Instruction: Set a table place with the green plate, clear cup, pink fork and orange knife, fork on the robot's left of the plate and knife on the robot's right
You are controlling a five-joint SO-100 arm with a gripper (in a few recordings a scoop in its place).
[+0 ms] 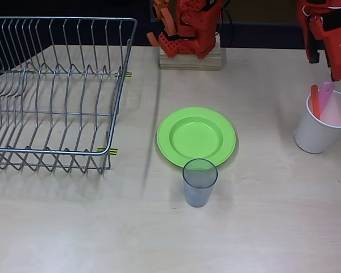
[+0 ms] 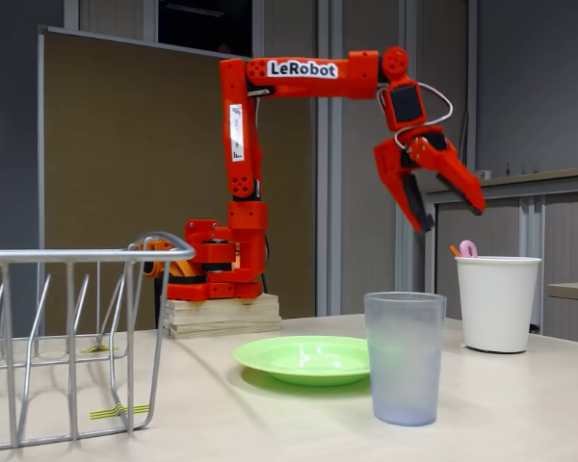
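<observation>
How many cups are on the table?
2: the clear cup just in front of the green plate; the white paper cup at the overhead view's right, holding utensils.

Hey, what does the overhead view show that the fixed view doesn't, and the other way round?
Overhead alone: the plate's full round shape, the knife and fork handles side by side in the white cup, and the rack's whole wire floor.

Fixed alone: the whole arm reaching over, its tool open, just above the white cup.

Both: plate, clear cup beside it, white cup holding cutlery, rack, wooden base.
</observation>
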